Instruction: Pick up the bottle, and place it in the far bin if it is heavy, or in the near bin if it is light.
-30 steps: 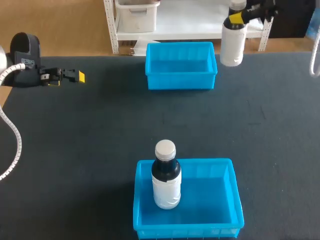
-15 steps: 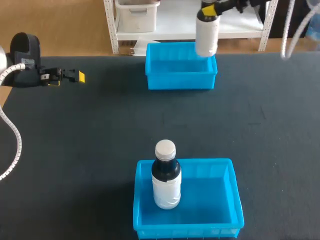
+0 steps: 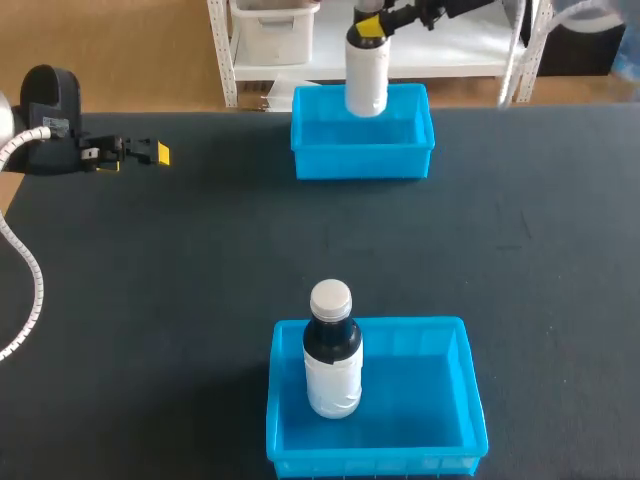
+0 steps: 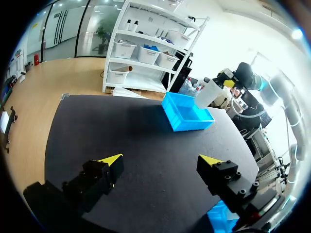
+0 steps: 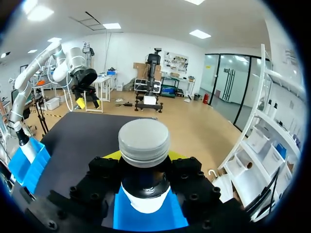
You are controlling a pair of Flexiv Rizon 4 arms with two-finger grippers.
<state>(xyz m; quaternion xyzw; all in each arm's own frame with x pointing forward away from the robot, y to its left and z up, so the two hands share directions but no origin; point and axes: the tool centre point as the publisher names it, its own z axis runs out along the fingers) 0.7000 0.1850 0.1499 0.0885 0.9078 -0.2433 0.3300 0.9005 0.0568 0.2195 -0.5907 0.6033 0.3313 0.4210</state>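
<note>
My right gripper [image 3: 369,23] is shut on the neck of a white bottle [image 3: 366,78], which hangs upright over the far blue bin [image 3: 362,160]. In the right wrist view the bottle's grey cap [image 5: 144,141] sits between the fingers of my right gripper [image 5: 145,158], with the far bin [image 5: 146,216] directly beneath. A second bottle [image 3: 332,352], grey-capped with a dark neck, stands in the near blue bin [image 3: 440,400]. My left gripper [image 3: 148,152] rests open at the table's far left; its fingers [image 4: 108,167] hold nothing, and the held bottle [image 4: 206,93] shows beyond them.
The dark table [image 3: 200,280] stretches between the two bins. The near bin [image 5: 26,162] with its bottle [image 5: 21,138] shows far off in the right wrist view. The left arm's cable [image 3: 25,280] loops along the left edge.
My right arm has carried the white bottle leftward, from beside the far bin's right end to above its middle. The left arm and the near bin's bottle have not moved.
</note>
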